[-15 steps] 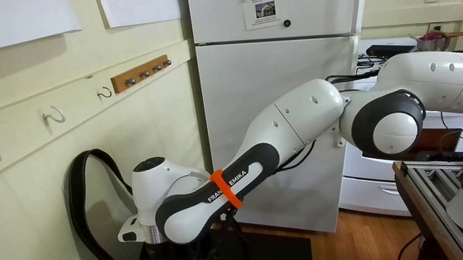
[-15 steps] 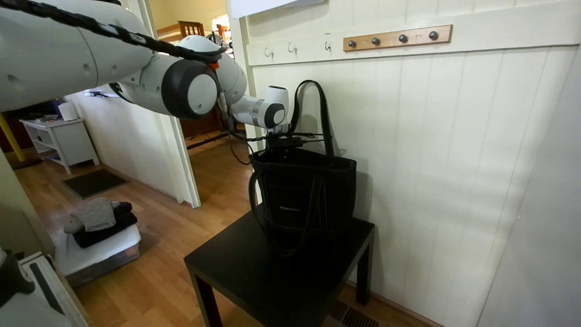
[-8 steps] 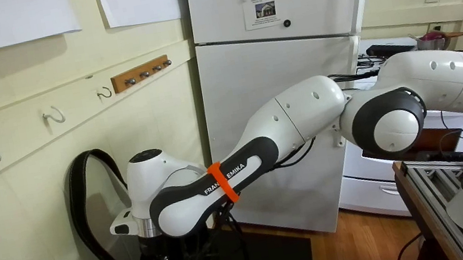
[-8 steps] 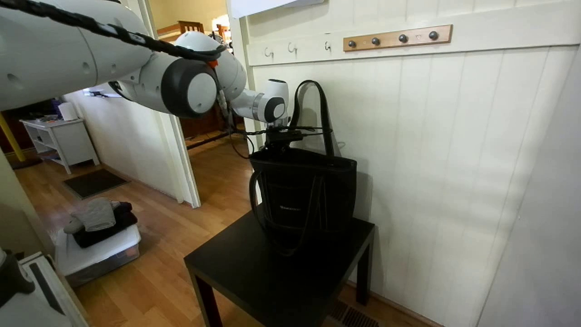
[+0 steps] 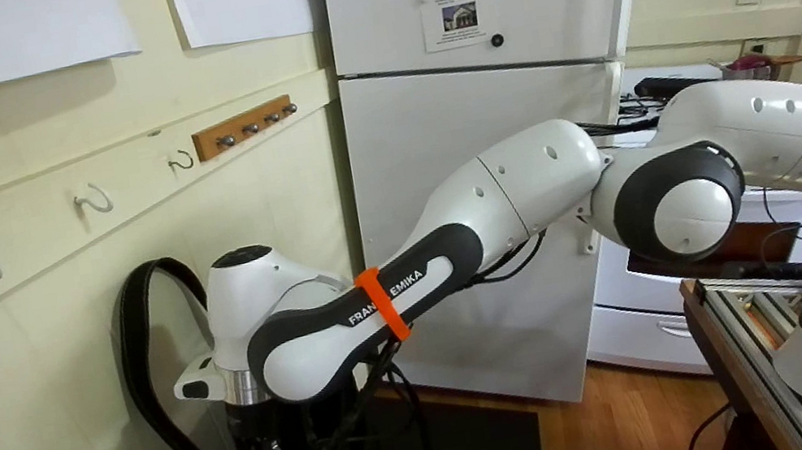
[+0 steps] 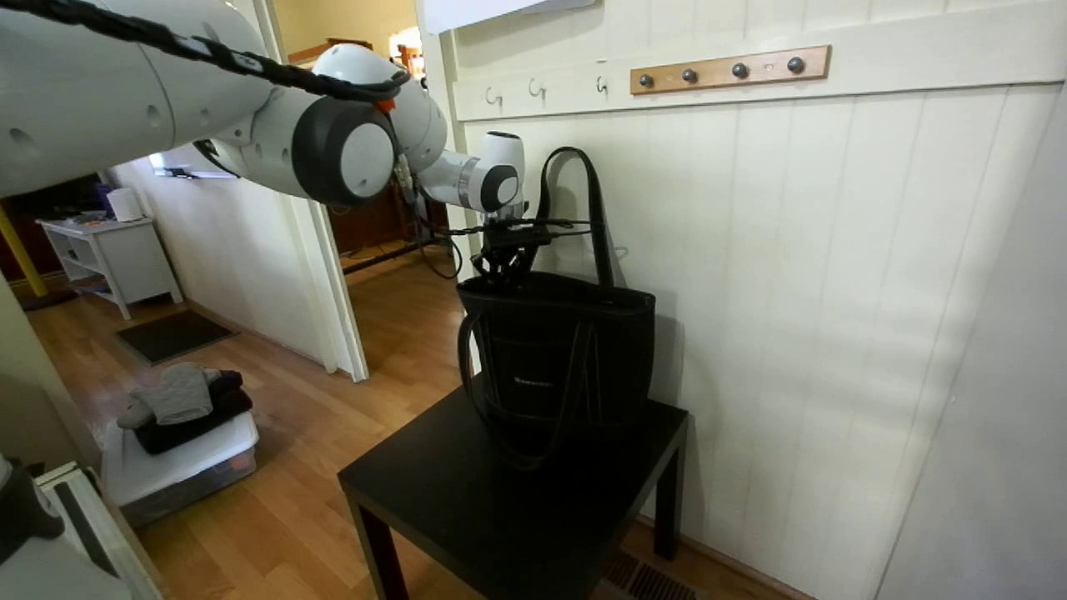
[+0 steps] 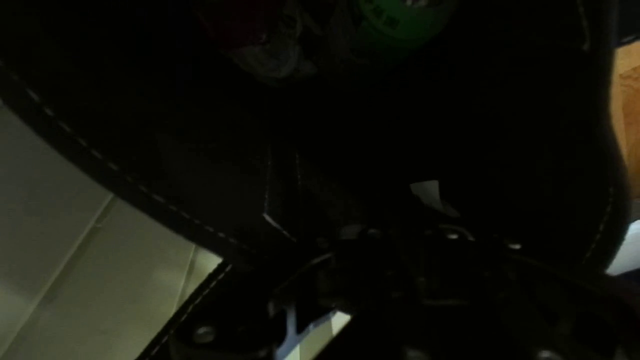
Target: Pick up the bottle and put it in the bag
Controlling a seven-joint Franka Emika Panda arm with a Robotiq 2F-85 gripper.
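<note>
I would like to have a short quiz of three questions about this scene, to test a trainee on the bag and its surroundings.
1. Multiple choice: the black tote bag stands on
A) the floor
B) a black side table
C) the refrigerator
2. True or false: the wooden peg rail on the wall has four knobs.
3. Fill in: inside the black tote bag, the wrist view shows part of a ____-coloured bottle.

Key: 1 B; 2 true; 3 green.

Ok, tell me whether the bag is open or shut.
The bag is open: the wrist view looks past its stitched rim onto something green inside.
</note>
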